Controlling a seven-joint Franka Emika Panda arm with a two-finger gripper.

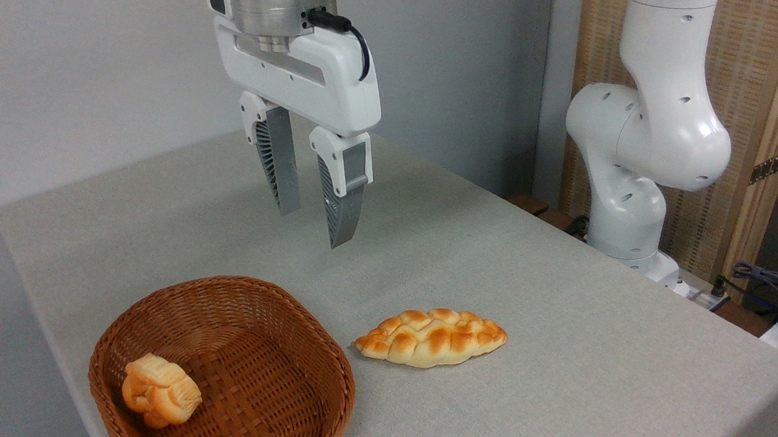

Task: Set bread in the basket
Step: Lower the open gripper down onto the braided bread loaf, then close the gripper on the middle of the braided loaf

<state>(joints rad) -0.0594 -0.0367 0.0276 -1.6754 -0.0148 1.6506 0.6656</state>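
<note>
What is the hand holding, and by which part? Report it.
Nothing. The hand hangs open above the table, its fingers apart and empty. The braided loaf lies on the cloth beside the basket, untouched.

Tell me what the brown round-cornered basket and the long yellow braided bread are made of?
The brown round-cornered basket looks like woven wicker: criss-crossing strands and a thick braided rim, slightly glossy. The long yellow braided bread looks baked, with golden-orange bumps, but its smooth, even shine suggests it may be a plastic or foam toy; the picture cannot settle that.
</note>
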